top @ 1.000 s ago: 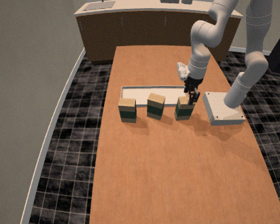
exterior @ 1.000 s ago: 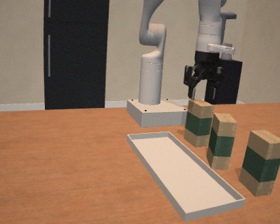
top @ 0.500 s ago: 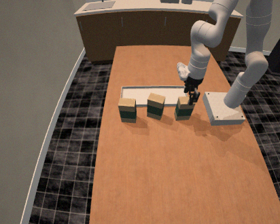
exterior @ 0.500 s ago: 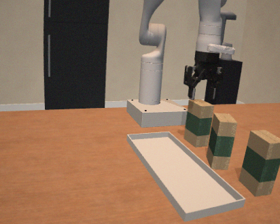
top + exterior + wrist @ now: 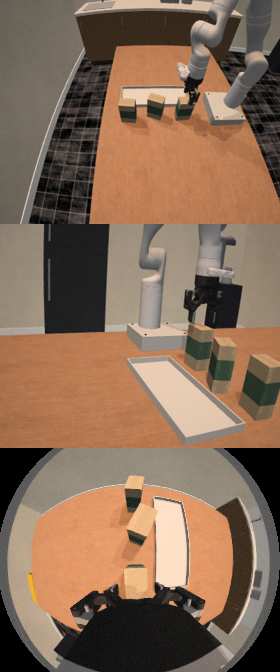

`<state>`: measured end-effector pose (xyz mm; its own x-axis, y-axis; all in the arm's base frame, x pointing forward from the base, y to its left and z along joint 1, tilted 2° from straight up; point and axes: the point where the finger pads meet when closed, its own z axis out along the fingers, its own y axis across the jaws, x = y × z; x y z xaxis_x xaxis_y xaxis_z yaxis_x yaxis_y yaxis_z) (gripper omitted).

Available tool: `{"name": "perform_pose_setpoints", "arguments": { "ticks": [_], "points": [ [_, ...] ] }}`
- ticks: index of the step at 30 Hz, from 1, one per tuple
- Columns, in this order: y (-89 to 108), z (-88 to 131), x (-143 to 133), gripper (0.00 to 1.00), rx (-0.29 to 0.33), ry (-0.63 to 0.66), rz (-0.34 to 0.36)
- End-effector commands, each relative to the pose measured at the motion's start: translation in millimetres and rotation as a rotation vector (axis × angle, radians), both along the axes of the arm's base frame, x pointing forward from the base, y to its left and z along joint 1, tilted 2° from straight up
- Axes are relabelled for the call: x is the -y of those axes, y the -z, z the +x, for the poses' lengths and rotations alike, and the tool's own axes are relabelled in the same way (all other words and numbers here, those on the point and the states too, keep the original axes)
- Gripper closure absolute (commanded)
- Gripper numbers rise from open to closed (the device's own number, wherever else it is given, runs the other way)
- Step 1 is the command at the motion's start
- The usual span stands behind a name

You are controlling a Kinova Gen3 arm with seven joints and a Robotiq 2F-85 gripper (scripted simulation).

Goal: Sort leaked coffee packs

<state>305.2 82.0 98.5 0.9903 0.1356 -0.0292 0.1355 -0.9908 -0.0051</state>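
Three coffee packs, tan with a dark green band, stand in a row on the wooden table: left point(image 5: 127, 109), middle point(image 5: 155, 106) and right point(image 5: 184, 108). The empty white tray point(image 5: 153, 91) lies just behind them. My gripper point(image 5: 191, 96) points down over the right pack, open, with its fingertips just above the pack's top and to either side of it. In the exterior view the gripper point(image 5: 201, 317) hovers over the pack nearest the robot base point(image 5: 198, 347). In the wrist view that pack point(image 5: 136, 583) sits between my fingers, which hold nothing.
The robot's grey base block point(image 5: 223, 108) stands right beside the right pack. A brown counter point(image 5: 153, 27) runs behind the table's far end. The tray point(image 5: 183, 395) has a low rim along the row of packs.
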Motion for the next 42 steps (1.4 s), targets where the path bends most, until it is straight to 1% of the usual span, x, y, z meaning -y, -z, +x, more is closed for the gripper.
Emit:
{"name": "perform_pose_setpoints", "arguments": {
  "ticks": [1,16,24,36,42],
  "points": [
    [-0.3,0.5,-0.2,0.18,0.001,0.0,0.0],
    [0.0,0.7,-0.2,0.18,0.001,0.0,0.0],
    [6.4,0.5,-0.2,0.18,0.001,0.0,0.0],
    [32.9,-0.2,-0.3,0.18,0.001,0.0,0.0],
    [37.7,-0.4,-0.3,0.18,0.001,0.0,0.0]
  ]
}}
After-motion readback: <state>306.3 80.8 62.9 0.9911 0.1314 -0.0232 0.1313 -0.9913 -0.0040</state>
